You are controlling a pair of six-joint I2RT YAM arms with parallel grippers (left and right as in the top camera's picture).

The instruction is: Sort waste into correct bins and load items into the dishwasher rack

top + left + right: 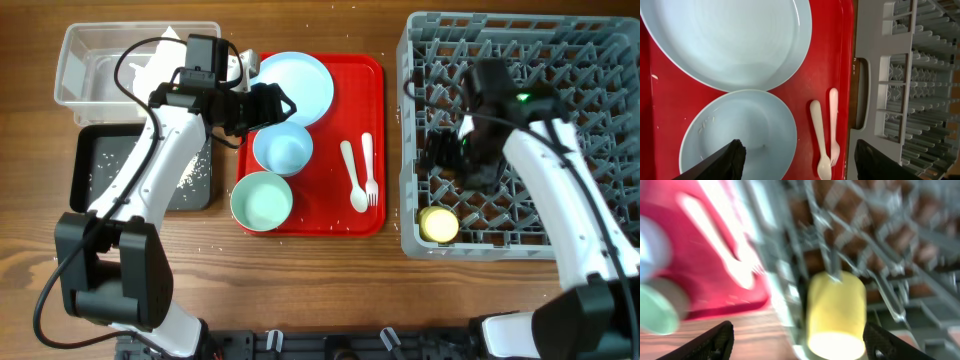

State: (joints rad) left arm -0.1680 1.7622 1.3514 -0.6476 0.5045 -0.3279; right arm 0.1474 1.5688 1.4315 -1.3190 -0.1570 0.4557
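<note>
The grey dishwasher rack (520, 60) stands at the right. The yellow cup (438, 224) lies in its front-left corner and shows blurred in the right wrist view (836, 312). My right gripper (442, 158) is open and empty above the cup (797, 342). On the red tray (330, 215) lie the pale blue plate (295, 85), the light blue bowl (282, 148), the teal bowl (262, 200), the spoon (352, 180) and the fork (368, 170). My left gripper (268, 106) is open and empty over the light blue bowl (740, 135), below the plate (725, 40).
The clear tub (80, 70) stands at the back left with white crumpled paper (150, 62) inside. The black tray (90, 170) in front of it holds pale crumbs. Crumbs are scattered on the wood around the red tray. The rack's side handle (861, 95) borders the red tray.
</note>
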